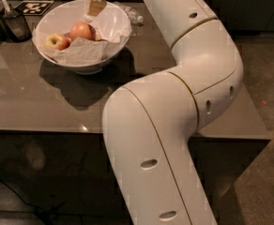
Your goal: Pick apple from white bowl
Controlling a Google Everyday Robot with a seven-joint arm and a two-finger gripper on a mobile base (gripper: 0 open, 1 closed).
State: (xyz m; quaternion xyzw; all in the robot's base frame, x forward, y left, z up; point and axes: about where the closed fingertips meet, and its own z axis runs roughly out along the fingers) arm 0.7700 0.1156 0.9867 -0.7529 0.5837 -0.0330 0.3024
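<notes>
The white bowl (110, 42) stands on the dark table at the far left, lined with crumpled white paper. The reddish-pink apple (82, 31) lies in it near the middle. A paler, mostly yellow apple (56, 41) lies to its left. My gripper (95, 6) hangs over the bowl's far side, just above and to the right of the reddish apple, apart from it and holding nothing that I can see. Its upper part is cut off by the top edge of the view.
My thick white arm (174, 125) fills the middle and right of the view. A dark container (15, 25) with a utensil stands left of the bowl. A black-and-white marker card (36, 7) and a clear bottle (133, 16) lie behind it. The table's front edge (43, 129) is near.
</notes>
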